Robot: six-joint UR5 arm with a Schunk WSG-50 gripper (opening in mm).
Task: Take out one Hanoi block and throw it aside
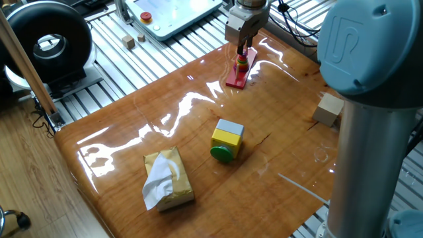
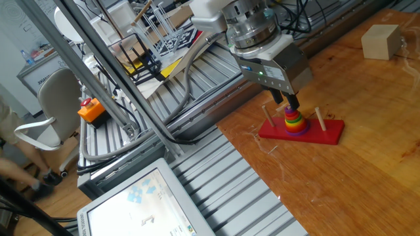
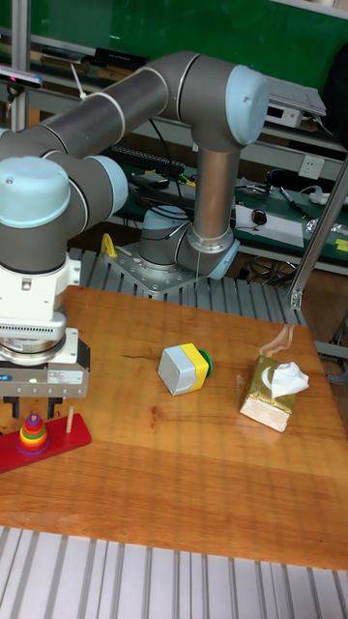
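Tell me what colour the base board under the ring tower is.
Red. The base board shows best in the other fixed view, with two bare pegs flanking the stacked rings.

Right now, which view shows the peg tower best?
The other fixed view: the peg tower is closest there, with ring colours and side pegs distinct under the gripper. One fixed view shows it small and far off; the tall view shows it at the left edge.

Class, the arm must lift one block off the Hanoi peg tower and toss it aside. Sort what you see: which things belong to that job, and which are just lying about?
Belong to the job:
- Hanoi peg tower on its red base
- claw, just above the tower

Just lying about:
- tissue pack
- yellow and grey cube
- wooden block
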